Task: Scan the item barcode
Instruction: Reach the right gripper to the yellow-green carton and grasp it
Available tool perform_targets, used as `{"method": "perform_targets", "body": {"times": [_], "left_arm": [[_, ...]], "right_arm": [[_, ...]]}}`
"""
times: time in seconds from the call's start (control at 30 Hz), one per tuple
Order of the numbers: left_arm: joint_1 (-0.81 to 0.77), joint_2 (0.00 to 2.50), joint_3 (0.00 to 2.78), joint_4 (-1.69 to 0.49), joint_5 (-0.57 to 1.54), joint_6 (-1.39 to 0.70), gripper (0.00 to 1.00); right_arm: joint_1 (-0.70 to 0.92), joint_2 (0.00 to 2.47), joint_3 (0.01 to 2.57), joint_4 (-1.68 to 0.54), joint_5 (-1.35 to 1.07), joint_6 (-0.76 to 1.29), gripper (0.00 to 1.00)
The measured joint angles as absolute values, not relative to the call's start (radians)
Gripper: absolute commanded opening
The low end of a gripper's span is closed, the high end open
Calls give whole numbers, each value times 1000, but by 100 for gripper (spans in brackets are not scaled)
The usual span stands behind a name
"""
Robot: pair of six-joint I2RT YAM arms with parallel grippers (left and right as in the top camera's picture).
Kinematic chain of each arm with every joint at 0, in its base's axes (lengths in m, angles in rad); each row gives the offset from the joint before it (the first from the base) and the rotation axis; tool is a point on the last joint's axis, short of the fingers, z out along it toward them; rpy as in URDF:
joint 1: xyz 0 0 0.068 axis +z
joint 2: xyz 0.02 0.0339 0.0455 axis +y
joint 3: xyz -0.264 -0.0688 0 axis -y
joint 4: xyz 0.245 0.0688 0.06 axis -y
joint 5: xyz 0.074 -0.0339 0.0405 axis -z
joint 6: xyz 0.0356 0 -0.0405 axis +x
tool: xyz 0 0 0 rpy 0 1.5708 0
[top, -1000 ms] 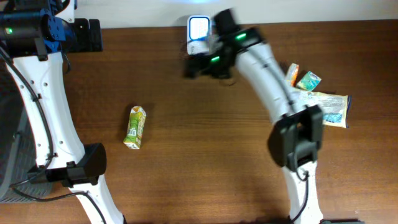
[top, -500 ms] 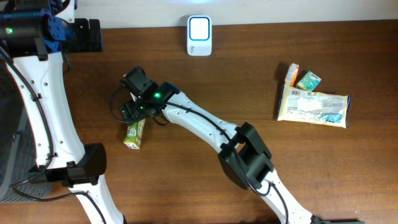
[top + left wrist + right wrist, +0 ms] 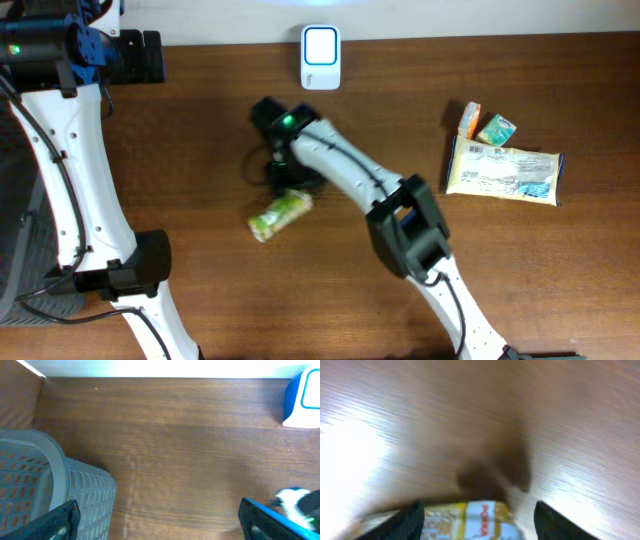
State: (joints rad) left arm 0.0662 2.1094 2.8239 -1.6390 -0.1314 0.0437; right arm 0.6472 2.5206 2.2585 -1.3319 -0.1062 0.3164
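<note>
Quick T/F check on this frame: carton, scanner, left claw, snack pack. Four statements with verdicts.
1. The green carton lies on its side on the table. True.
2. The scanner stands at the back edge, apart from the carton. True.
3. The left claw holds the carton. False: it is open and empty, near the grey basket.
4. The yellow snack pack is in the basket. False: it lies on the table, on the right side.

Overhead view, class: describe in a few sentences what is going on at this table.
The right gripper is down over a green drink carton lying on the table, fingers either side with a gap showing, so no firm grip yet. The white scanner stands at the far edge. The left gripper hangs open beside a grey basket.
</note>
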Motion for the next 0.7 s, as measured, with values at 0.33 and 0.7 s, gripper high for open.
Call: {"method": "perform_targets", "body": {"times": [0.33, 0.7], "left_arm": [[66, 2109, 2824, -1639, -132, 44, 99], [66, 2109, 2824, -1639, -132, 44, 99]], "right_arm": [[527, 2504, 2267, -1617, -102, -12, 70], [763, 2372, 2327, -1600, -216, -255, 8]]}}
